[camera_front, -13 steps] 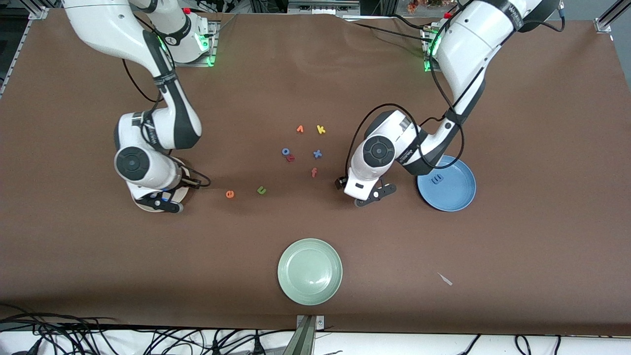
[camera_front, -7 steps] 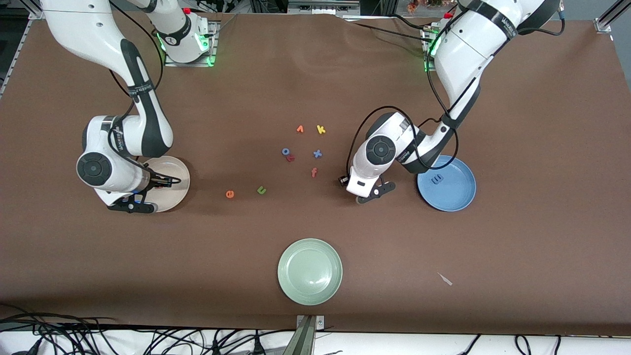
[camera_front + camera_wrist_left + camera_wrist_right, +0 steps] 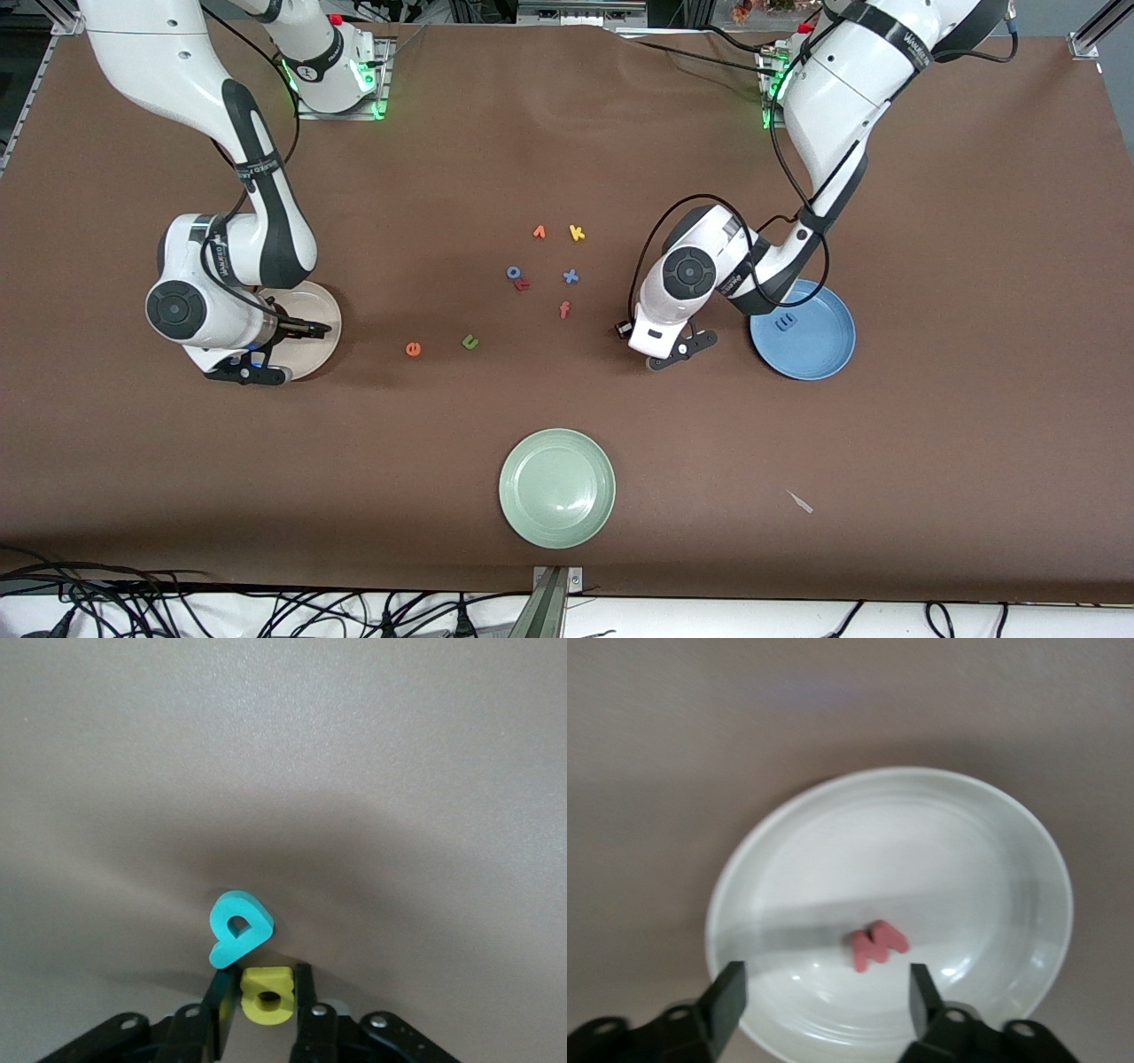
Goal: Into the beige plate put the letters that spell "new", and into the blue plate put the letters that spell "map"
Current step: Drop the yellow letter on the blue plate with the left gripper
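My left gripper [image 3: 265, 976] is down at the table beside the blue plate [image 3: 824, 354], shut on the yellow a [image 3: 267, 997]. The teal p [image 3: 239, 927] lies touching it at the fingertips. Both letters are hidden under the hand in the front view. A blue m [image 3: 786, 322] lies in the blue plate. My right gripper [image 3: 827, 983] hangs open over the beige plate [image 3: 788, 828], with the pink-red w [image 3: 879, 943] lying in it. The orange e [image 3: 413, 349] and green n [image 3: 469, 341] lie on the brown cloth between the two plates.
A pink-red f [image 3: 564, 309], blue x [image 3: 570, 276], yellow k [image 3: 577, 233], and a few other small letters sit mid-table. A pale green plate [image 3: 556, 487] stands near the front edge. A small white scrap [image 3: 800, 501] lies toward the left arm's end.
My right gripper opened over the beige plate and the w now lies there. My left gripper closed on the yellow a.
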